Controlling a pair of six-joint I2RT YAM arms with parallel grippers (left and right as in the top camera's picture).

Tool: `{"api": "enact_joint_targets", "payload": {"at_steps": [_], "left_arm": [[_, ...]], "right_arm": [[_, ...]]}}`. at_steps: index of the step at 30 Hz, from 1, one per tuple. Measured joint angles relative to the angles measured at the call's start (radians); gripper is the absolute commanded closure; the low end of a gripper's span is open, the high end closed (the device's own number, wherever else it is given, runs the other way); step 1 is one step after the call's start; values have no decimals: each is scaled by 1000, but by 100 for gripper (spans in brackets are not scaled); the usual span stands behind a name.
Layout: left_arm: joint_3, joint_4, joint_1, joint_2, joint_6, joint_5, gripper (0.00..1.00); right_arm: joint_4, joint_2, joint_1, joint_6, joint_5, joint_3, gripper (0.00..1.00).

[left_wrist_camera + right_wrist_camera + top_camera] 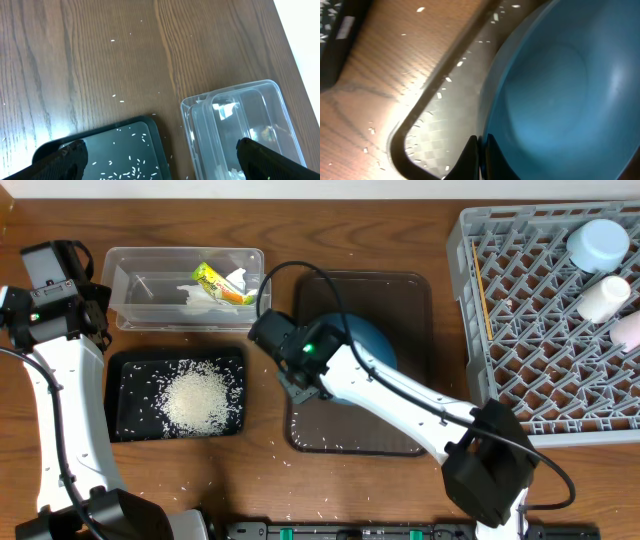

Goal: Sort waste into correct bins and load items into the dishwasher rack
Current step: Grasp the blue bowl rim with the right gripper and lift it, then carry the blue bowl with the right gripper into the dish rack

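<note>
The dark-blue bowl (372,340) sits on the brown serving tray (410,295); my right gripper (481,160) is shut on the bowl's rim (555,85), one finger inside and one outside. The black tray (130,405) holds the rice heap (197,400). The clear tub (140,285) holds the napkin (196,293) and the yellow-green wrapper (222,284). My left gripper (160,160) is open above the gap between the black tray (125,145) and the clear tub (240,115). The grey rack (530,320) holds the pale-blue cup (598,242) and a white cup (603,297). Chopsticks lie along the rack's left side (484,300).
Loose rice grains are scattered on the wooden table (275,450) and on the serving tray (445,95). A pale pink item (628,330) sits at the rack's right edge. The right arm stretches from the front edge across the serving tray.
</note>
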State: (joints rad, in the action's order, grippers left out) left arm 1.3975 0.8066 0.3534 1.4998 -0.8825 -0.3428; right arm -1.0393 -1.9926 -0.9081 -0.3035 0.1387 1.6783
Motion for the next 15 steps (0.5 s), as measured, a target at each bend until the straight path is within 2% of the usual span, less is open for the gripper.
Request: {"api": "enact_joint_targets", "payload": {"at_steps": [10,15], "left_arm": [[0,0,0,0,0,0,3],[0,0,0,0,0,0,2]], "right_arm": [[-4,0,16,0,-7,1,99],[-22,8,58,2,-14,64,99]]}}
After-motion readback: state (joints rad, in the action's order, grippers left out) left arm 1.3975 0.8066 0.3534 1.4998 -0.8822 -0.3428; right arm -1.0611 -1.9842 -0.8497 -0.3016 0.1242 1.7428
